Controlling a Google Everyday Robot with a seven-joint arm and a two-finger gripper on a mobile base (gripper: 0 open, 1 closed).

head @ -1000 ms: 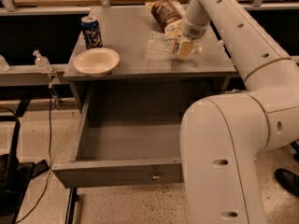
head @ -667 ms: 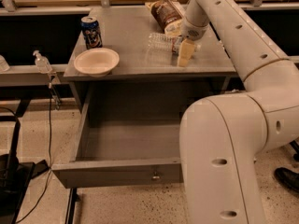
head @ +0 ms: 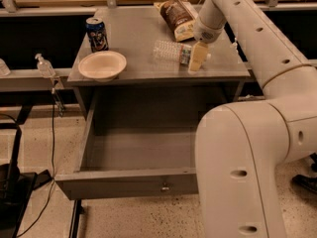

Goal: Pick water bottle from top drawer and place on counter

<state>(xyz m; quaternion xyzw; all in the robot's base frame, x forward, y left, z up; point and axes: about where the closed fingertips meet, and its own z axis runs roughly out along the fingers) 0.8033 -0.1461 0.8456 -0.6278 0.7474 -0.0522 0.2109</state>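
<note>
The tabletop point(head: 138, 38) carries 4 things. A can point(head: 97, 34) stands at the back left, with a bowl point(head: 102, 65) just in front of it near the front left edge. A bag point(head: 177, 19) lies at the back right. The water bottle point(head: 171, 51) lies on its side in front of the bag, right of centre. The end effector point(head: 198, 58) is at the bottle's right end, above the tabletop's front right part. Below the tabletop, the top drawer point(head: 133, 182) stands pulled out toward the front. A pump bottle point(head: 44, 66) stands on a ledge point(head: 25, 76) left of the tabletop.
</note>
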